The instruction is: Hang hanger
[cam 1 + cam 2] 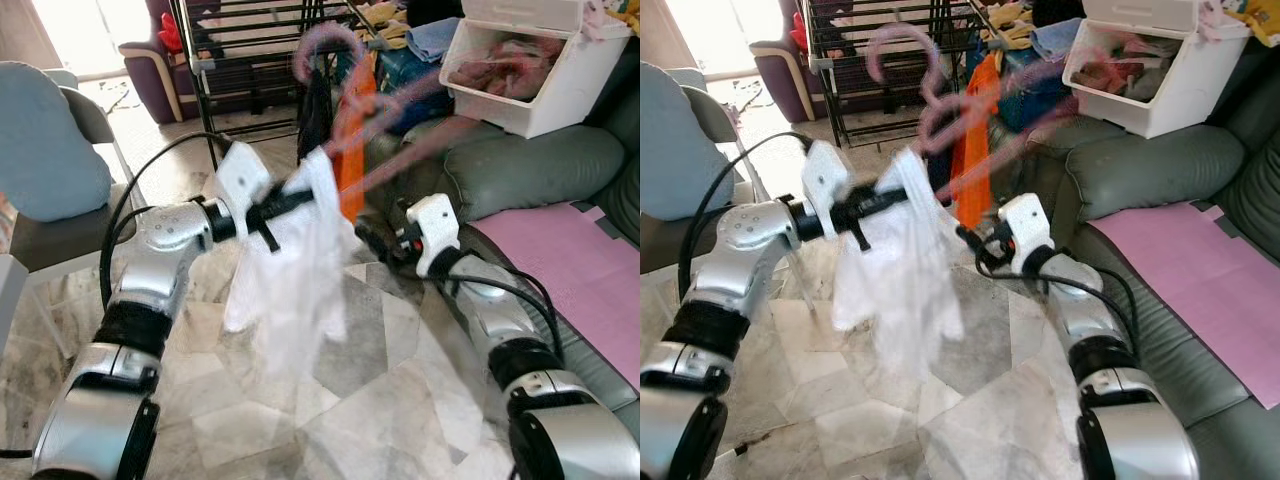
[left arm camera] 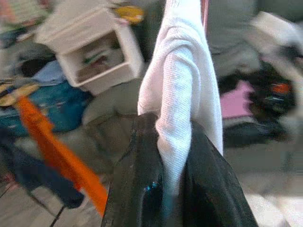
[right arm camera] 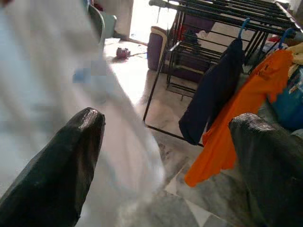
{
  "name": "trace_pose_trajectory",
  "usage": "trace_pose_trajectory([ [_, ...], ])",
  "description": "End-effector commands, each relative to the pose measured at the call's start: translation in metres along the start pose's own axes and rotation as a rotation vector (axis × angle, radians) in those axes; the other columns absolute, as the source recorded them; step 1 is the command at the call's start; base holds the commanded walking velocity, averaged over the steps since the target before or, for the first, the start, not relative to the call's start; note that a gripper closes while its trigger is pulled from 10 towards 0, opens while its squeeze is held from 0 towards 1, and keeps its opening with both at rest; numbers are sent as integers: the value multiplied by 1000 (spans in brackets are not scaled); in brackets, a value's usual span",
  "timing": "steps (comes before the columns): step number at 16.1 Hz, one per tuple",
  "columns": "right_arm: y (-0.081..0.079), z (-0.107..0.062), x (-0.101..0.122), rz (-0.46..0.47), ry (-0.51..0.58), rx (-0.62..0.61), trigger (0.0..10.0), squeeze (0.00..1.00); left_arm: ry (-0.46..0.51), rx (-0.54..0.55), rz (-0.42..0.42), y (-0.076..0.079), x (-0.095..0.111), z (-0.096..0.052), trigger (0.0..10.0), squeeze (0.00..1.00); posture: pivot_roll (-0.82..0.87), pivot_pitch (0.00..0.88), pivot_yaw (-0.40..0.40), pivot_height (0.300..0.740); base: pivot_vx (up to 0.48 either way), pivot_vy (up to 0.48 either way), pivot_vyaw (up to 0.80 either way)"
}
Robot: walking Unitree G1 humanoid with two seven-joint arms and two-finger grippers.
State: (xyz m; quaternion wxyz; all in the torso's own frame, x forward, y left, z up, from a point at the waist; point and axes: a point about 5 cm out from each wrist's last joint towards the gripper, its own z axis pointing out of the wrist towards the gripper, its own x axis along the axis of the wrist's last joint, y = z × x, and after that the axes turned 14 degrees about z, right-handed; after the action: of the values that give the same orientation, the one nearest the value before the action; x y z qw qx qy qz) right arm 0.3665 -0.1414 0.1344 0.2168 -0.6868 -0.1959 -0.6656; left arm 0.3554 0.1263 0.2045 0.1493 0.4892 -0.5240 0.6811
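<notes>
Left gripper up at chest height, its two glossy black fingers pinching a fold of one white knit garment, soft and ribbed, hanging limp below them. Above the fingers runs one pink hanger, motion-blurred, hook curling up toward the black wire drying rack, long axis slanting up toward the right. Beyond the fingers, two garments hang on the rack: one dark navy, one orange. Right gripper sits just right of the white cloth, fingers spread wide, holding nothing. Marble tile floor below.
</notes>
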Motion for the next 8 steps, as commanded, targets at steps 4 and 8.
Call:
trace_pose_trajectory([
  [4,-1,0,-8,44,-46,-5,10000,0,77,-73,6,4,23,0,0,0,-62,0,12,740,0,0,0],
  [8,-6,-4,-29,130,-166,22,10000,0,122,-61,41,4,38,10,0,0,-62,0,5,740,0,0,0],
])
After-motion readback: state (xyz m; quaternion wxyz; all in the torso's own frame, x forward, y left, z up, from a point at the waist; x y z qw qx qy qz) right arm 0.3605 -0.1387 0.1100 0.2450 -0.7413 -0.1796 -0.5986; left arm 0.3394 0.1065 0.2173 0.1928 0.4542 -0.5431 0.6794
